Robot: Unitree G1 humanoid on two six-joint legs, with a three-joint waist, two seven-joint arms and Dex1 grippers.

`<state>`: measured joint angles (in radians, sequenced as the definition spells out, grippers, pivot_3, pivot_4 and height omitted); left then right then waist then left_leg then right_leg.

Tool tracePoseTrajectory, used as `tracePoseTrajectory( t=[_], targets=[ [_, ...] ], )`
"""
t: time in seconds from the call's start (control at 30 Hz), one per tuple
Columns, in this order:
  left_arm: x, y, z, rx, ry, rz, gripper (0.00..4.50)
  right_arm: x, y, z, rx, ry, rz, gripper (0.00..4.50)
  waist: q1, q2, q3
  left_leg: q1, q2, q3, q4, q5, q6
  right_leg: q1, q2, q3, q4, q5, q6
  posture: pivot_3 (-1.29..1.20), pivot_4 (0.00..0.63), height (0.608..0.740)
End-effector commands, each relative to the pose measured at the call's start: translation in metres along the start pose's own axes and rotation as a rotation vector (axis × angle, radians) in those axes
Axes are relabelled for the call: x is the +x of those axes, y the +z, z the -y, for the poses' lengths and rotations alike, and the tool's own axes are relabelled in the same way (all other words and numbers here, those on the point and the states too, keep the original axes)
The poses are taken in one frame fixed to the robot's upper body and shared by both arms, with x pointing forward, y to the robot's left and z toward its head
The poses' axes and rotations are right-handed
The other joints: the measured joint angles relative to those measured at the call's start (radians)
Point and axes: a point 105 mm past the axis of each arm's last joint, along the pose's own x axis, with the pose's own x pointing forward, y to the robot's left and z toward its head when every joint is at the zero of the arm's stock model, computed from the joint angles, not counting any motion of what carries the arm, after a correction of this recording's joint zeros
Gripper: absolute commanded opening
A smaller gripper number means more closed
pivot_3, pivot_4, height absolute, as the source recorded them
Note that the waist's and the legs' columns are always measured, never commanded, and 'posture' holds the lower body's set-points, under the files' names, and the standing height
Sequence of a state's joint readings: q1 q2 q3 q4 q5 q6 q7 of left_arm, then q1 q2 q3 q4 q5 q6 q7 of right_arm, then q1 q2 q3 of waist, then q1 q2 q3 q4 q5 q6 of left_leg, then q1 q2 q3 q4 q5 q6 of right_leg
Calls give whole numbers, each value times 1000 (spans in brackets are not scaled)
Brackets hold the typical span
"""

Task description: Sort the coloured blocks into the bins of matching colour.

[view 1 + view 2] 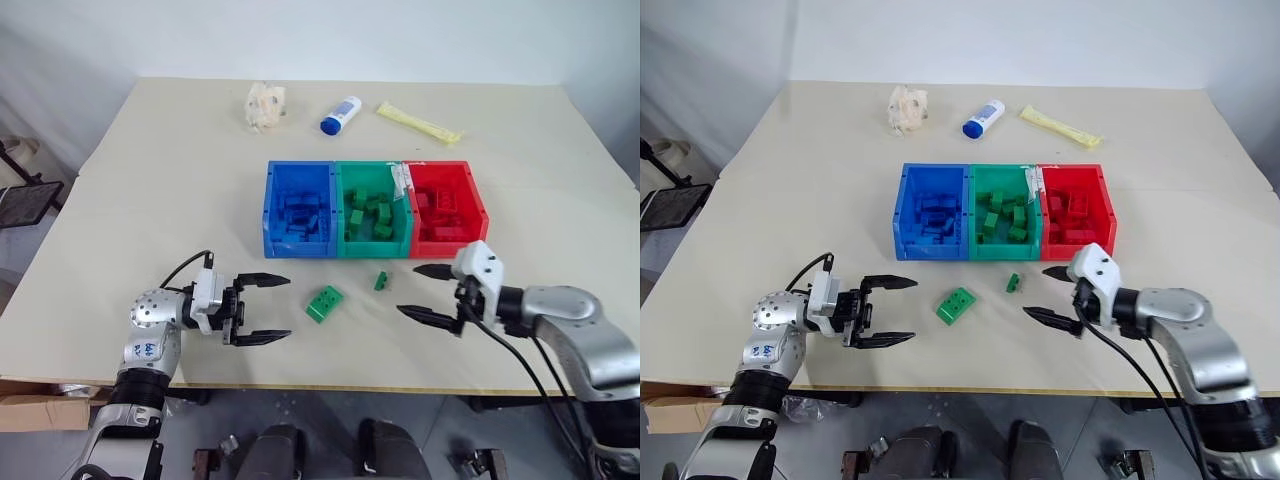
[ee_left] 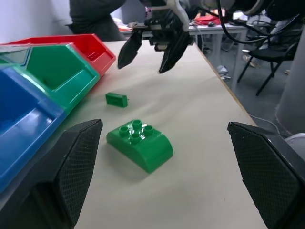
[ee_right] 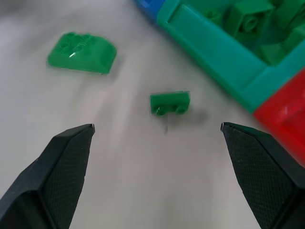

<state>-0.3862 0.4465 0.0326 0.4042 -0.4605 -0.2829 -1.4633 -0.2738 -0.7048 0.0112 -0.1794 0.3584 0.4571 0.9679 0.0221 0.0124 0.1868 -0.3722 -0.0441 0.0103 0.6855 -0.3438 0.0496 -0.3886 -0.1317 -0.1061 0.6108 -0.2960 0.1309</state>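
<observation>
You are nearly through the sorting. The blue bin (image 1: 298,215), the green bin (image 1: 372,213) and the red bin (image 1: 448,210) sit joined in a row on the table (image 1: 150,200), and each already holds a heap of bricks of its own colour. Judging by what lies loose, two bricks are left, both green and both in front of the green bin: the larger green brick (image 1: 324,303) with a rounded edge lies nearer you and a little toward the blue bin's side, and the small green brick (image 1: 381,281) sits just in front of the green bin's wall.

Your left gripper (image 1: 262,309) hovers over the table in front of the blue bin, jaws spread wide and empty, pointing across at the larger brick. Your right gripper (image 1: 428,293) hangs in front of the red bin, jaws likewise spread and holding nothing, aimed at the small brick, which lies between its fingertips' lines in the right wrist view. Both bricks belong in the green bin.
</observation>
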Motion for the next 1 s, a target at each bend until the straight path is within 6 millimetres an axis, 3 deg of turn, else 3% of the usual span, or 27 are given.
tracePoseTrajectory(
  t=[0.03,0.23,0.27,0.33,0.57,0.8,0.93,1.0],
  targets=[
    [-7,4,-1,20,33,-5,4500,15,-2,5,-28,-16,7,4457,2,0,0,0,0,0,0,0,0,0,0,0,0,0,0,0,150,740],
    [-16,-3,2,9,50,-37,4500,34,-10,12,-21,-36,2,4457,-1,0,0,0,0,0,0,0,0,-1,0,0,1,0,0,0,150,740],
    [-16,-3,2,9,51,-40,4500,36,-10,12,-19,-34,8,4282,-1,0,0,0,0,0,0,0,0,-1,0,0,1,0,0,0,150,740],
    [-17,-3,3,11,53,-42,4500,37,-9,11,-14,-31,17,3827,-1,0,0,0,0,0,0,0,0,-1,0,0,1,0,0,0,150,740],
    [-17,-3,4,12,55,-43,4500,37,-7,10,-18,-43,29,1444,-2,0,0,0,0,0,0,0,0,-1,0,0,2,0,0,0,150,740],
    [-15,-2,2,14,56,-38,4500,30,22,4,-71,-15,90,1438,-2,0,0,0,0,0,0,0,0,-1,0,0,1,0,0,0,150,740],
    [-14,-2,2,13,53,-36,4500,27,68,19,-138,-55,166,1438,-3,0,0,-1,-1,1,0,0,0,-2,0,0,1,0,0,0,150,740],
    [-13,-2,1,14,52,-35,4500,28,83,35,-163,-110,194,2192,-9,0,0,-1,0,1,0,0,0,-2,0,0,2,0,0,0,150,740]
  ],
)
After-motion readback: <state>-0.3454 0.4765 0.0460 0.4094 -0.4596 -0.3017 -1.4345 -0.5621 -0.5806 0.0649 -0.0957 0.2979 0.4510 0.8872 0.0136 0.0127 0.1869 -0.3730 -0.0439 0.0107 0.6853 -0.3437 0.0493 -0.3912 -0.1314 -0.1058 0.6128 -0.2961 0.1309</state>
